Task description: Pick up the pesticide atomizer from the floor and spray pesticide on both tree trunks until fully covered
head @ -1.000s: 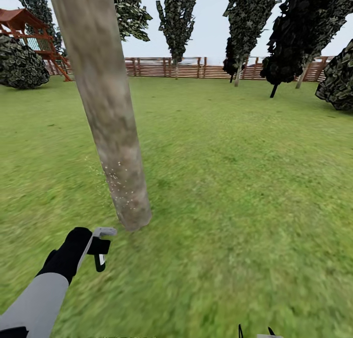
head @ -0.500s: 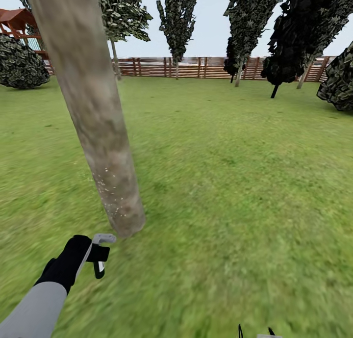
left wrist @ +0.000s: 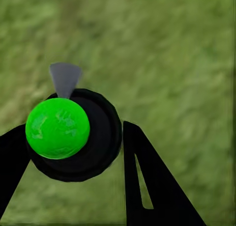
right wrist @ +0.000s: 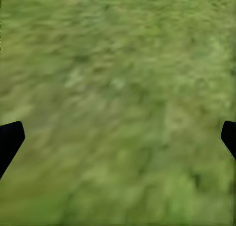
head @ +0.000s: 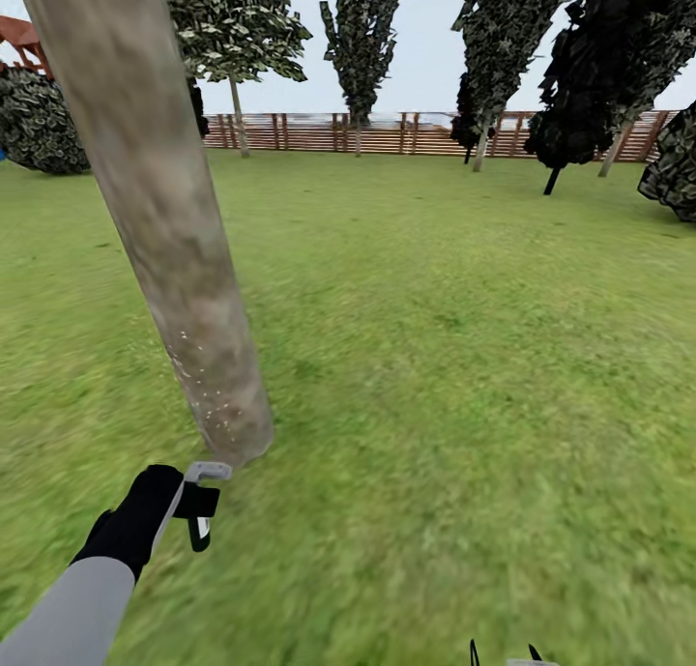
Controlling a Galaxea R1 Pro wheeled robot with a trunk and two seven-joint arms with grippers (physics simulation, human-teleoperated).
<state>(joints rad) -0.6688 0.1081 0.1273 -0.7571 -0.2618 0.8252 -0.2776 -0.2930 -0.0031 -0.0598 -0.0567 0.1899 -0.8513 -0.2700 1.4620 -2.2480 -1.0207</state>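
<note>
A thick, leaning tree trunk (head: pixel 164 221) of blotchy grey-beige bark rises from the grass (head: pixel 435 405) at the left of the head view. Fine whitish pesticide specks (head: pixel 208 395) dot its lower part. Just below the trunk's base, my left gripper (head: pixel 184 502) is shut on the pesticide atomizer (head: pixel 200 500), whose grey trigger head points toward the trunk. In the left wrist view the atomizer (left wrist: pixel 96 142) sits between the black fingers (left wrist: pixel 142 177) of the left gripper (left wrist: pixel 73 127), with a green ball on it. My right gripper (right wrist: pixel 120 130) stands open over bare grass, its tips (head: pixel 503 654) showing at the head view's lower edge.
A brown slat fence (head: pixel 387 132) runs along the far edge of the lawn. Several dark-crowned trees (head: pixel 362 38) stand before it, and leaning ones at the right (head: pixel 580 105). A round bush (head: pixel 39 120) and a red play structure (head: pixel 14 33) are at the far left.
The head view has shifted, so the trunk now sits further left in the picture and the far trees a little to the right. My left gripper keeps its hold on the atomizer.
</note>
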